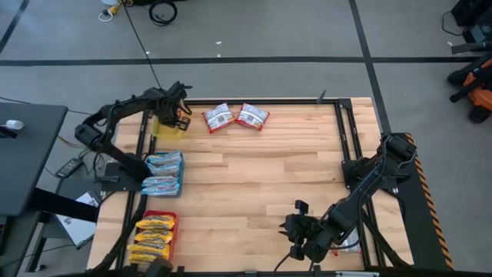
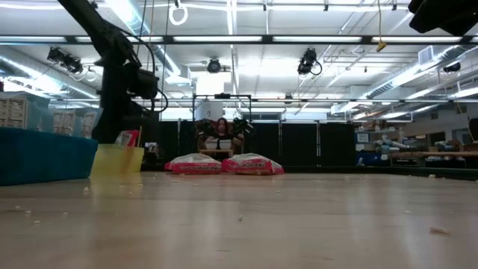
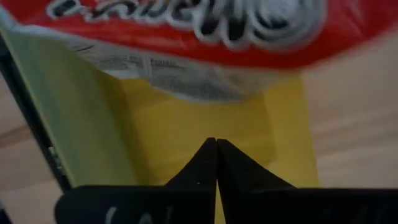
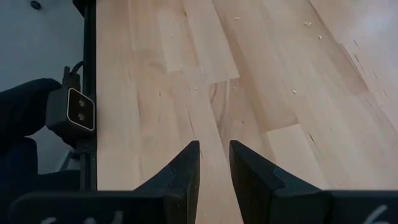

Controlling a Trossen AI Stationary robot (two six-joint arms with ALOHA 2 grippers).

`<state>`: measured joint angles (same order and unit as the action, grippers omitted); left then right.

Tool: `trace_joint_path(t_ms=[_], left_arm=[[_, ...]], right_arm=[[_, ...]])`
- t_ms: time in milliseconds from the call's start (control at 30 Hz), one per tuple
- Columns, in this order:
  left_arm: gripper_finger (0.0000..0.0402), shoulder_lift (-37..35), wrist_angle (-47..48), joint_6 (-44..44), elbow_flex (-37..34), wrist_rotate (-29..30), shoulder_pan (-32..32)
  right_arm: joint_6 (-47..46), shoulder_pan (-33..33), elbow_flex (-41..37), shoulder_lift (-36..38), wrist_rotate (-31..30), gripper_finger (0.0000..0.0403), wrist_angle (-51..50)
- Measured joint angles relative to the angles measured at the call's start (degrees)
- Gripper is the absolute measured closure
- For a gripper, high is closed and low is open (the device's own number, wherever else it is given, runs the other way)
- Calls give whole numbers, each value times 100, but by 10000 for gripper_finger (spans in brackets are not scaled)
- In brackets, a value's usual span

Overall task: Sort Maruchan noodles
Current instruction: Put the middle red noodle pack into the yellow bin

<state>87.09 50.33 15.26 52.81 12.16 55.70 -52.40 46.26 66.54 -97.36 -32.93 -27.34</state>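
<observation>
The left pincer point(image 1: 178, 115) hangs over the yellow tray point(image 1: 167, 125) at the far left corner of the counter point(image 1: 261, 177), its tips pressed together with nothing between them; a red-and-white packet point(image 3: 186, 37) lies in that tray right in front of the tips, glossy and crinkled, its printed film slumped against the tray's smooth, rigid wall. My reading is that this packet is now delivered and the step in hand is to fetch another, so the arm should rise straight clear of the tray's wall before swinging, to avoid dragging the light tray. Two more red-and-white packets point(image 1: 235, 117) lie on the bare wood just beside the yellow tray, flat, pillowy and slippery; a grip on a crimped edge or across the middle would likely hold best. Nearer than the yellow tray, the blue tray point(image 1: 178, 174) holds pale blue-white packets point(image 1: 162, 171), and the red tray point(image 1: 157, 215) nearer still holds yellow-orange packets point(image 1: 154, 235). The right pincer point(image 1: 296, 235) waits well away from the yellow tray at the near right, fingers narrowly apart and empty.
</observation>
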Motion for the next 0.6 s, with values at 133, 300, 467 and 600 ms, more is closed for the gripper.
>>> trace_joint_path(t_ms=[133, 300, 467, 600], left_arm=[[394, 277, -577, 374, -1, 4, 113], [393, 422, -1352, 878, -1, -249, 402], [393, 443, -1879, 1304, -1, -216, 682], [393, 443, -1928, 1369, -1, -138, 724]], right_arm=[[2, -2, 0, 0, 0, 310, 31], [-34, 7, 0, 0, 0, 310, 40], [-142, 84, 0, 0, 4, 310, 46], [-138, 111, 0, 0, -2, 310, 29]])
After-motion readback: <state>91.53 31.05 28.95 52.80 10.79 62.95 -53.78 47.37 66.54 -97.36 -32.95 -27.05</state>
